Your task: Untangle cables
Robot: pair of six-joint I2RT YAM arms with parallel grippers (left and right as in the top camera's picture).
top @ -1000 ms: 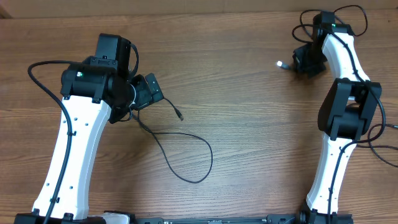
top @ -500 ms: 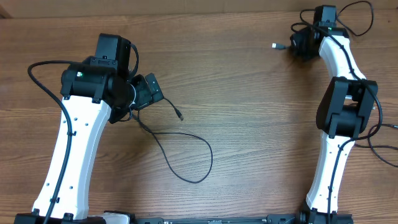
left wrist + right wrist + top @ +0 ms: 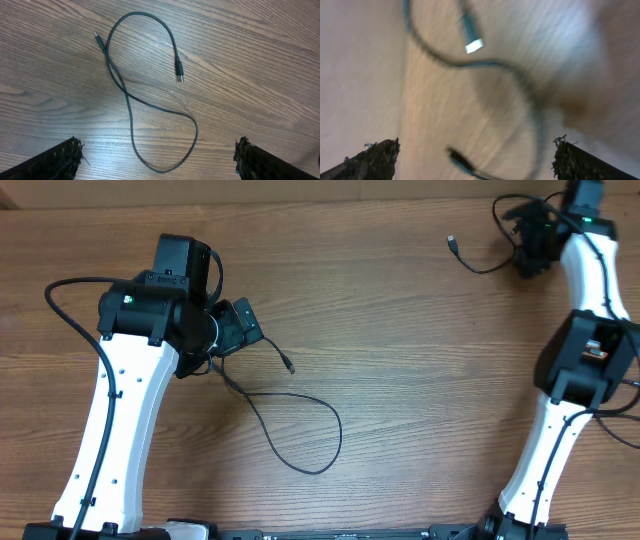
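Note:
One thin black cable [image 3: 339,430] lies in a loose loop on the wood table just right of my left gripper [image 3: 240,328]. In the left wrist view this cable [image 3: 131,117] forms a figure-eight with both plugs free, and my left gripper [image 3: 157,165] stands open above its near loop. A second cable [image 3: 478,268] with a silver plug [image 3: 452,243] trails left from my right gripper [image 3: 528,250] at the far right corner. The right wrist view is blurred. It shows that cable [image 3: 520,80] curving below the open right gripper [image 3: 475,160], with nothing between the fingers.
Thick black arm wires [image 3: 60,290] loop beside the left arm and around the right arm's wrist [image 3: 510,210]. The table's far edge [image 3: 300,202] runs close behind the right gripper. Bare wood [image 3: 400,350] lies between the two cables.
My right gripper has moved toward the far right corner and gone from shut to open, letting go of the second cable. The left arm and its cable have not moved.

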